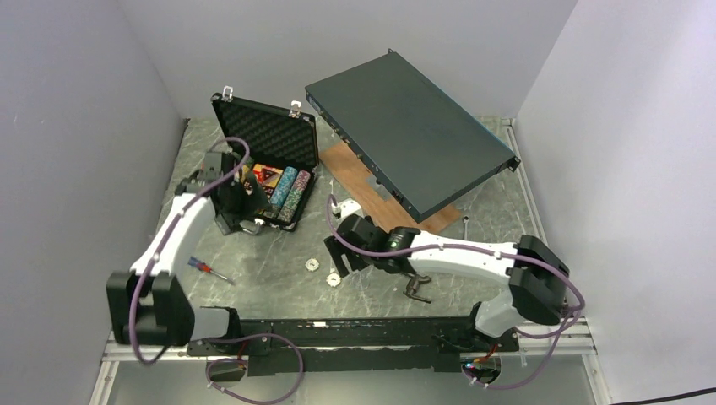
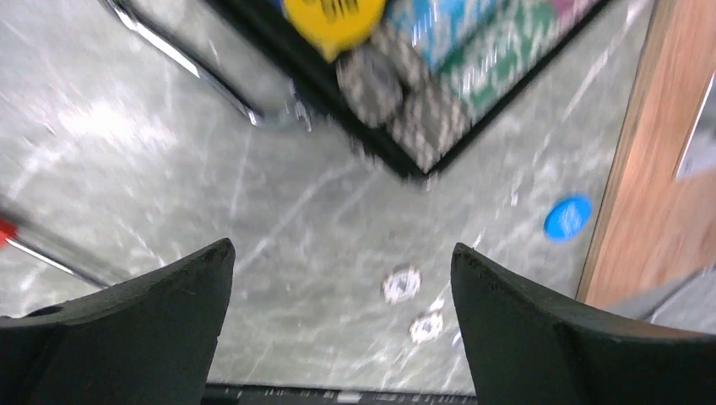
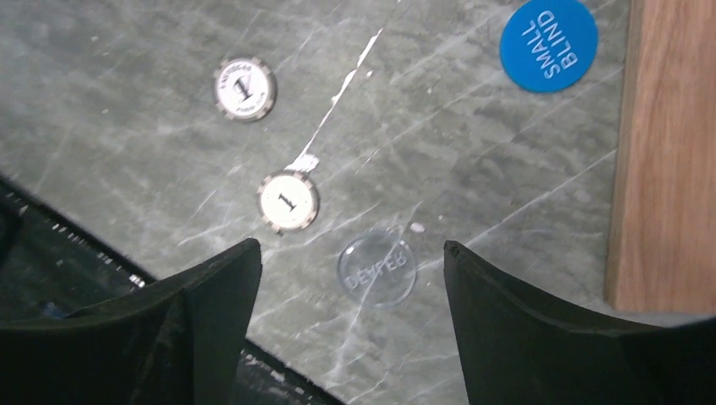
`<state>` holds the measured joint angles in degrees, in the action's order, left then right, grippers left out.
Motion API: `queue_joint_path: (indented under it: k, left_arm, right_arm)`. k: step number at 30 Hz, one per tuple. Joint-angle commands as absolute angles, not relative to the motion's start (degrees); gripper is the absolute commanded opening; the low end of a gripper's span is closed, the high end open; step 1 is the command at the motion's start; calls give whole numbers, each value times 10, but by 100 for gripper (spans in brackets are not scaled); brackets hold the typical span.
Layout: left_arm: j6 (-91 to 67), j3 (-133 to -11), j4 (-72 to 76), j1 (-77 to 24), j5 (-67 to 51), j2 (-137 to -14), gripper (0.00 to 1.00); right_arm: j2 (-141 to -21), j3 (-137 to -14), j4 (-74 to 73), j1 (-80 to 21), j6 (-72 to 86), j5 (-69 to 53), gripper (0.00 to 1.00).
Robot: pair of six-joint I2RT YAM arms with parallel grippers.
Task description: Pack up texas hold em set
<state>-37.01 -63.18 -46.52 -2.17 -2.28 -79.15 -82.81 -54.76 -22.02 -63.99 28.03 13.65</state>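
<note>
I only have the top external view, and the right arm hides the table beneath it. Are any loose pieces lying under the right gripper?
Observer: Yes. A clear disc, apparently marked DEALER, lies flat on the table, in line with the gap of the open right gripper.
Operator: Anything else close by?
Observer: A blue disc printed SMALL BLIND lies beside the wooden board.
Operator: And on the left?
Observer: The left gripper is open and empty.
</note>
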Motion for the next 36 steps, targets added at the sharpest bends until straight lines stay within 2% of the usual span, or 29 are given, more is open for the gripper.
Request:
queue_joint_path:
  k: [1,4,9,13,18,26,36]
  left_arm:
    - [-351,-530,-461,-62,-117,-660,99]
    - [-348,-455,-448,-82,-170,-570,99]
    - [-380,-367,-426,-94,-224,-447,99]
    - [-372,-374,-457,-98,-209,-408,99]
    - [-333,-415,-497,-98,-165,-425,99]
    - [-336,-407,-478,-98,-184,-430,99]
    - [-334,-423,-503,-98,-175,-405,99]
  right_arm:
    - [-888,-613,-250,-616,251,175,87]
    - [-938,-642,-244,-590,264,178,98]
    - [-1045,-714,-274,-570,316,224,99]
    - [-1084,-732,-270,-564,370,263,96]
    - [-1086,-716,-247,-554,413,291,91]
    - [-1075,-674,-207,-550,469,337,85]
    - [-1070,-637,-126,-529,455,343,75]
